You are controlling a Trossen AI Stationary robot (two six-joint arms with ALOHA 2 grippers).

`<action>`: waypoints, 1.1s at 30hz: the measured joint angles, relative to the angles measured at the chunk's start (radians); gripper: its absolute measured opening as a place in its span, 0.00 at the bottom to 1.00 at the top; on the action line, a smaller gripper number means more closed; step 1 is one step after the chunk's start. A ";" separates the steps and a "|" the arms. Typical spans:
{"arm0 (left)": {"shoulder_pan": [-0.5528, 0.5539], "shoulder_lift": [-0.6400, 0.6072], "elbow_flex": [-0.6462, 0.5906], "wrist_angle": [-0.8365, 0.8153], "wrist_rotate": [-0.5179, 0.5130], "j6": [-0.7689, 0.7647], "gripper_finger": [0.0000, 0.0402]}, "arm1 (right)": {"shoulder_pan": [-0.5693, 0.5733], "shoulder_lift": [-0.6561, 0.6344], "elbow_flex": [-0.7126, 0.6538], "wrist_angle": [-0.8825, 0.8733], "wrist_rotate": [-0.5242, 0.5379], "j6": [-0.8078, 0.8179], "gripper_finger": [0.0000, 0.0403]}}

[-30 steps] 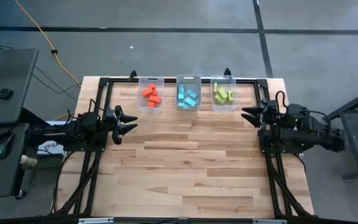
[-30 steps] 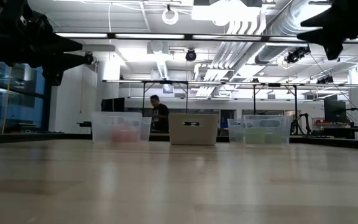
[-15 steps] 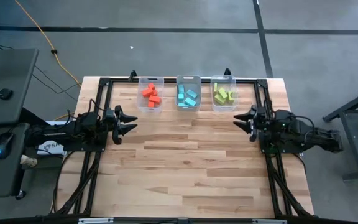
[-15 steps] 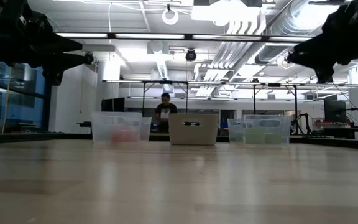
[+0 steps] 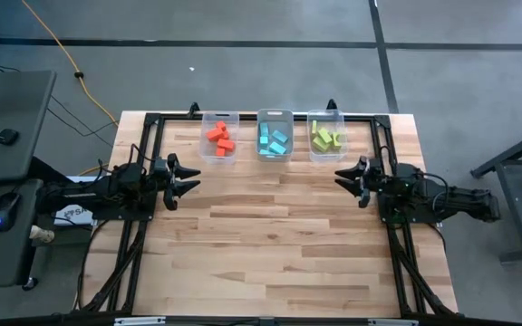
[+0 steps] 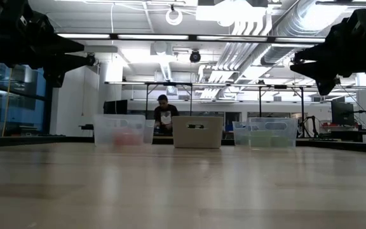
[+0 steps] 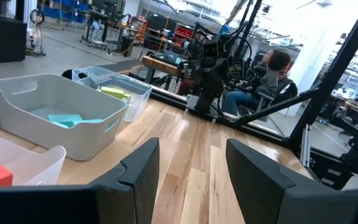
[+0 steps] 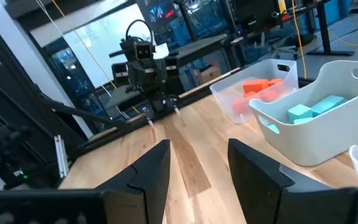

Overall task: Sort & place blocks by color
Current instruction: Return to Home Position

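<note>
Two clear bins with an opaque grey bin between them stand in a row at the table's far edge. The red-orange blocks (image 5: 220,138) lie in the left bin, the light blue blocks (image 5: 274,140) in the middle bin and the yellow-green blocks (image 5: 326,139) in the right bin. My left gripper (image 5: 188,179) hovers open above the table's left side, near of the red bin. My right gripper (image 5: 344,175) hovers open above the right side, just near of the yellow-green bin. Both point toward the table's middle and hold nothing.
A black frame (image 5: 243,116) runs along the table's far edge and down both sides. Bare wood (image 5: 270,235) spreads between the arms and toward the near edge. A person (image 6: 164,117) sits in the room beyond the bins.
My right gripper has moved toward the table's left, from beside the right frame rail out over the tabletop, and has come a little lower. Its fingers stayed open. The left arm kept still, and the blocks stayed in their bins.
</note>
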State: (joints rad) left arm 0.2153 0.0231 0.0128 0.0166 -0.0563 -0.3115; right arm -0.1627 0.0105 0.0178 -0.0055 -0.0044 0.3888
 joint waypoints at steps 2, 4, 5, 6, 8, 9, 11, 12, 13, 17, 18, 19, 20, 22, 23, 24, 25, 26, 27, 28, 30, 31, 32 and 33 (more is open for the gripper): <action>0.000 0.000 0.000 0.000 0.000 0.000 0.40 | 0.000 0.003 -0.008 0.022 0.000 0.013 0.37; 0.000 0.000 0.000 0.000 0.000 0.000 0.40 | 0.000 0.005 -0.008 0.022 0.003 0.014 0.37; 0.000 0.000 0.000 0.000 0.000 0.000 0.40 | 0.000 0.006 -0.008 0.022 0.003 0.018 0.37; 0.000 0.000 0.000 0.000 0.000 0.000 0.40 | 0.000 0.008 -0.008 0.022 0.002 0.030 0.37; 0.000 0.000 0.000 0.000 0.000 0.000 0.40 | 0.000 0.008 -0.008 0.022 0.002 0.049 0.37; 0.000 0.000 0.000 0.000 0.000 0.000 0.40 | 0.000 0.008 -0.008 0.022 0.002 0.054 0.37; 0.000 0.000 0.000 0.000 0.000 0.000 0.40 | 0.000 0.008 -0.008 0.021 0.002 0.057 0.37; 0.000 0.000 0.000 0.000 0.000 0.000 0.40 | 0.000 0.008 -0.008 0.022 0.002 0.057 0.37; 0.000 0.000 0.000 0.000 0.000 0.000 0.40 | 0.000 0.009 -0.008 0.021 0.002 0.057 0.37; 0.000 0.000 0.000 0.000 0.000 0.000 0.40 | 0.000 0.009 -0.008 0.021 0.003 0.057 0.37; 0.000 0.000 0.000 0.000 0.000 0.000 0.40 | 0.000 0.009 -0.008 0.021 0.003 0.057 0.37; 0.000 0.000 0.000 0.000 0.000 0.000 0.40 | 0.000 0.009 -0.008 0.021 0.003 0.057 0.37; 0.000 0.000 0.000 0.000 0.000 0.000 0.40 | 0.000 0.009 -0.008 0.021 0.003 0.057 0.37; 0.000 0.000 0.000 0.000 0.000 0.000 0.40 | 0.000 0.009 -0.008 0.021 0.003 0.057 0.37; 0.000 0.000 0.000 0.000 0.000 0.000 0.40 | 0.000 0.009 -0.008 0.021 0.003 0.057 0.37; 0.000 0.000 0.000 0.000 0.000 0.000 0.40 | 0.000 0.009 -0.008 0.021 0.003 0.057 0.37; 0.000 0.000 0.000 0.000 0.000 0.000 0.40 | 0.000 0.009 -0.008 0.021 0.003 0.057 0.37; 0.000 0.000 0.000 0.000 0.000 0.000 0.40 | 0.000 0.009 -0.008 0.021 0.003 0.057 0.37; 0.000 0.000 0.000 0.000 0.000 0.000 0.40 | 0.000 0.009 -0.008 0.021 0.003 0.057 0.37; 0.000 0.000 0.000 0.000 0.000 0.000 0.40 | 0.000 0.009 -0.008 0.021 0.003 0.057 0.37; 0.000 0.000 0.000 0.000 0.000 0.000 0.40 | 0.000 0.009 -0.008 0.021 0.003 0.057 0.37; 0.000 0.000 0.000 0.000 0.000 0.000 0.40 | 0.000 0.009 -0.008 0.021 0.003 0.057 0.37; 0.000 0.000 0.000 0.000 0.000 0.000 0.40 | 0.000 0.009 -0.008 0.021 0.003 0.057 0.37; 0.000 0.000 0.000 0.000 0.000 0.000 0.40 | 0.000 0.009 -0.008 0.021 0.003 0.057 0.37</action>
State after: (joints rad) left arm 0.2153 0.0231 0.0128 0.0166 -0.0563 -0.3114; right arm -0.1627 0.0193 0.0097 0.0154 -0.0017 0.4454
